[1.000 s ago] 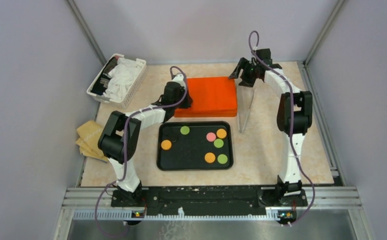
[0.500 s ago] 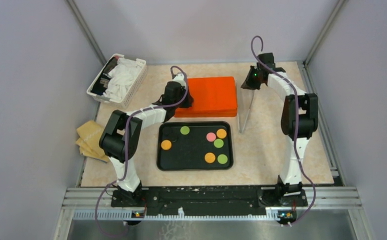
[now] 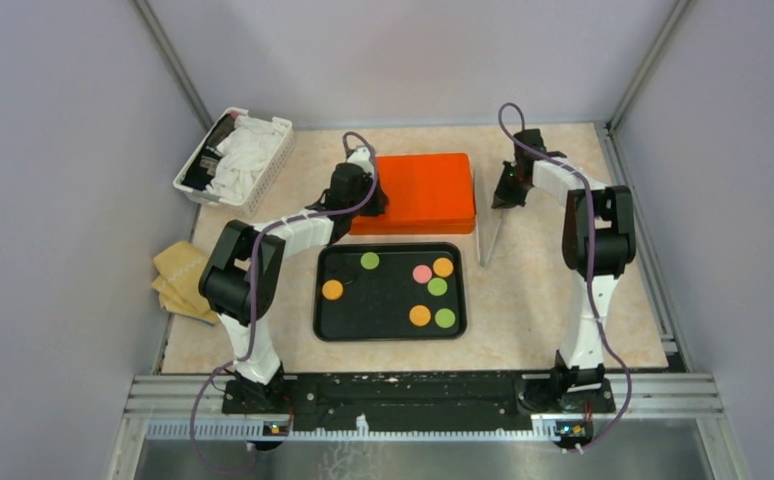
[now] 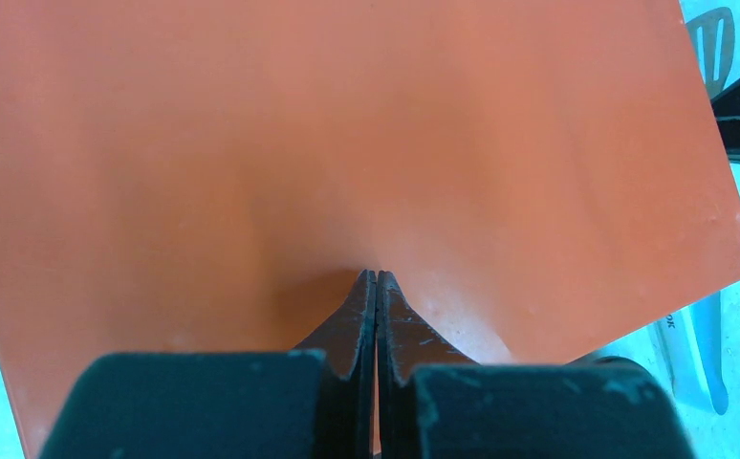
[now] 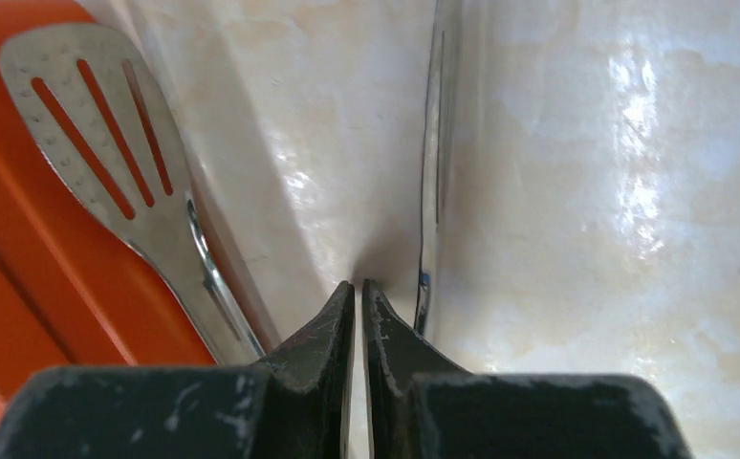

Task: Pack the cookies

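Note:
Several cookies, orange (image 3: 333, 289), green (image 3: 370, 260) and pink (image 3: 422, 273) flat discs, lie on a black tray (image 3: 388, 328) in the middle. Behind it sits an orange box (image 3: 418, 190). My left gripper (image 3: 371, 206) (image 4: 376, 273) is shut with nothing in it, its tips pressed on the box lid (image 4: 347, 124). My right gripper (image 3: 504, 197) (image 5: 359, 284) is shut, low over the table just right of the box. Its tips stand between the two arms of metal tongs (image 3: 483, 235). One arm ends in a slotted blade (image 5: 98, 115); the other (image 5: 431, 191) shows edge-on.
A white basket (image 3: 275, 160) of cloths stands at the back left. Folded yellow cloths (image 3: 178, 275) lie at the left edge. Grey walls close in both sides and the back. Bare marbled tabletop (image 3: 553, 290) shows right of the tray.
My right gripper dropped from above the back of the table to beside the box and closed its jaws. The tongs' spread arms lie as before. The left arm stayed put.

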Robot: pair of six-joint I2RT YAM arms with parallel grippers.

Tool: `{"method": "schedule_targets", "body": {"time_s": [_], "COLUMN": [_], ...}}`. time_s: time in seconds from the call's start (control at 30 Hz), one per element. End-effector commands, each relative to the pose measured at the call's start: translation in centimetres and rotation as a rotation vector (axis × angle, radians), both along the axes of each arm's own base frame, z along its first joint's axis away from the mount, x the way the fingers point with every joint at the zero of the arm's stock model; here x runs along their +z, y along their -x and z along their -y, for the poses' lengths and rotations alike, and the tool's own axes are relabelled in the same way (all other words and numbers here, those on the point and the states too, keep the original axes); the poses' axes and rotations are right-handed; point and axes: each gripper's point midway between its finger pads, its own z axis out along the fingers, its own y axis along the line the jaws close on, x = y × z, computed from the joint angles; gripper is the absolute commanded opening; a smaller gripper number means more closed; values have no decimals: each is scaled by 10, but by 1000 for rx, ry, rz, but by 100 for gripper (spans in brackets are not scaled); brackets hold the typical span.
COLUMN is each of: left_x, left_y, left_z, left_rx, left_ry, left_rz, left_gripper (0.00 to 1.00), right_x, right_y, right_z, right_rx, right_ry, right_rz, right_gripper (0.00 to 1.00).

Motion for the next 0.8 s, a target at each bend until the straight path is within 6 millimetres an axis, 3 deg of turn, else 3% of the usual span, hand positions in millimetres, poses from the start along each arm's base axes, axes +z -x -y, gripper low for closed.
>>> {"method": "schedule_targets", "body": {"time_s": [0.0, 0.17, 0.33, 0.43, 0.6, 0.7, 0.77], "left_x": [-19, -16, -11, 7, 61, 79, 79], "left_y": [18, 19, 19, 14, 0, -12, -15], "left_z": [0, 3, 7, 9, 6, -22, -46], "left_rx": [-30, -40, -58, -55, -6, 177, 258], "left_ry": [-39, -32, -23, -12, -26, -67, -60], "left_rz": [-85, -82, -74, -49, -34, -59, -102], "left_gripper": [0, 0, 0, 0, 0, 0, 0], "right_x": [8, 11, 34, 61, 106, 123, 125], "right_y": [12, 23, 21, 7, -9, -18, -24], "right_z": [29, 48, 68, 56, 30, 8, -3], "right_rx": [-53, -115, -167, -127, -67, -19, 7], "right_ry": [75, 130, 219, 160, 100, 60, 38], "right_rz": [-11, -12, 49, 165, 285, 327, 327], "right_gripper": [6, 6, 6, 6, 4, 4, 2]}}
